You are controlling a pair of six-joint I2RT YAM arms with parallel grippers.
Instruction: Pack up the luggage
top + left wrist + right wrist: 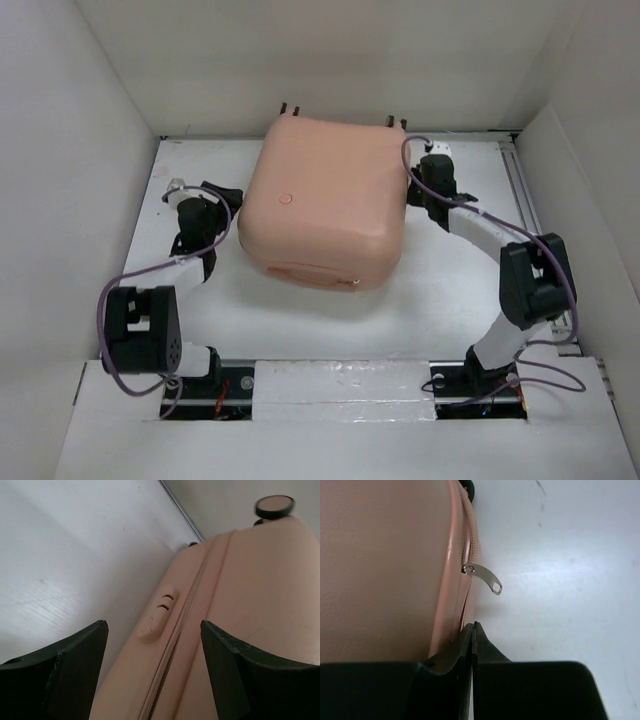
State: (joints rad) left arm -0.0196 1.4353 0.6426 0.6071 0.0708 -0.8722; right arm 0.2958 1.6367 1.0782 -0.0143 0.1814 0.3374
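White table (pixel 450 295) | luggage (pixel 325 205) flat, long axis near-far, wheels (pixel 274 505) far end | left gripper (pixel 154 626) wide | right gripper (pixel 472 628) closed

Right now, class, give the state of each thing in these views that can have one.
pale pink suitcase: closed, lying flat on the table.
zipper pull: sticking out from the seam, held by nothing.
left gripper: open, at the suitcase's side, holding nothing.
right gripper: shut, beside the seam, just short of the zipper pull.
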